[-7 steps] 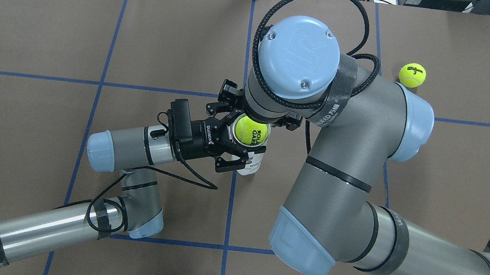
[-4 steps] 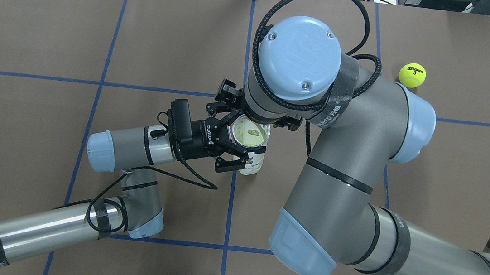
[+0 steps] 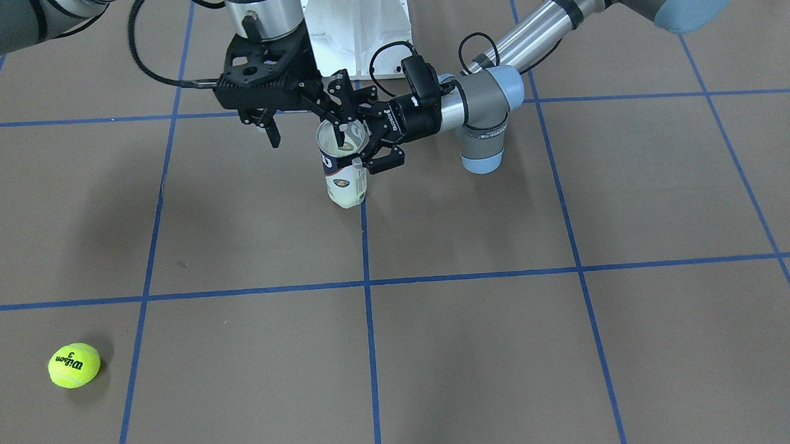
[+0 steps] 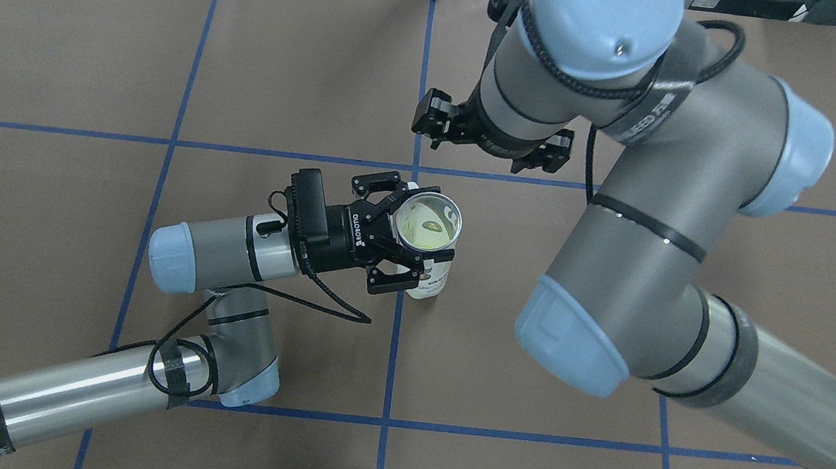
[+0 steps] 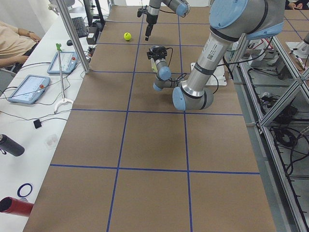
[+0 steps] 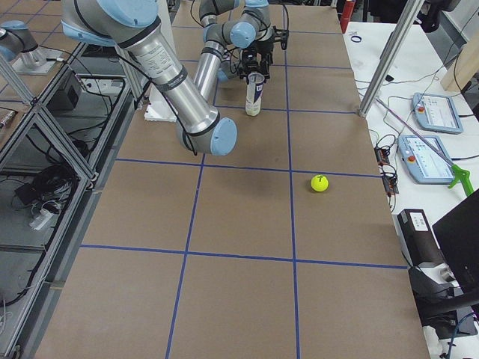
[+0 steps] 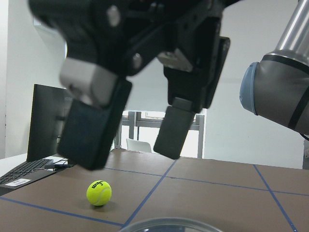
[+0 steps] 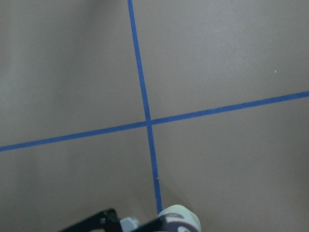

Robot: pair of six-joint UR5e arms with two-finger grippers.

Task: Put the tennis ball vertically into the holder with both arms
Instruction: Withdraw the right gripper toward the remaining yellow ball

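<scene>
Brown table point(image 4: 58, 33), blue tape grid point(image 4: 173, 143). Left gripper point(image 4: 418, 236) clamped round the upright holder point(image 4: 429, 286) near centre; yellow ball point(image 4: 426, 226) sits low inside it. Right gripper point(image 3: 305, 123) up beyond the rim, fingers spread, empty. Second ball point(image 3: 74, 365) loose, well apart to the right.

The left arm point(image 4: 83, 386) lay low with wrist level, the left gripper point(image 4: 412, 235) clamped sideways on the holder point(image 4: 433, 279). The right arm point(image 4: 643, 235) arched high, wrist vertical; the right gripper point(image 3: 307, 139) pointed down, fingers spread wide, holding nothing.
</scene>
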